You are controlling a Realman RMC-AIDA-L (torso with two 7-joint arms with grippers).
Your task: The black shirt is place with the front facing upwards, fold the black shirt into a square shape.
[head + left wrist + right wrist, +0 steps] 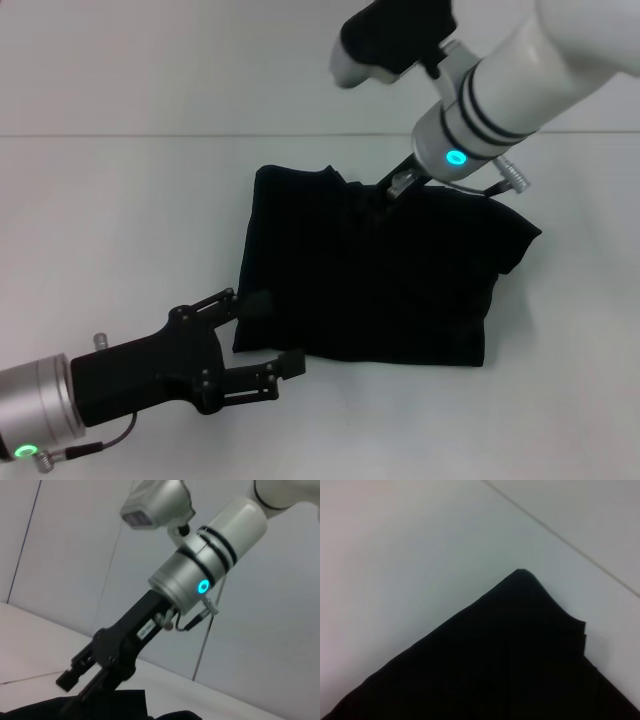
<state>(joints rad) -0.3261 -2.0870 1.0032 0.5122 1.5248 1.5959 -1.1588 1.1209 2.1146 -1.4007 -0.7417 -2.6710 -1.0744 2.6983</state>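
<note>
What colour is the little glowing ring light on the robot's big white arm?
The ring light on the right arm glows cyan-blue; the left wrist view shows it best.

Even, soft overhead light; black shirt (375, 275) swallows detail, wrist views slightly blurred

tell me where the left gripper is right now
In the head view the left gripper is low on the robot's left, open at the near-left corner of the black shirt.

Bare table (120, 200) surrounds the black shirt (370, 290); the right pincer (392, 186) crowds its far edge.
</note>
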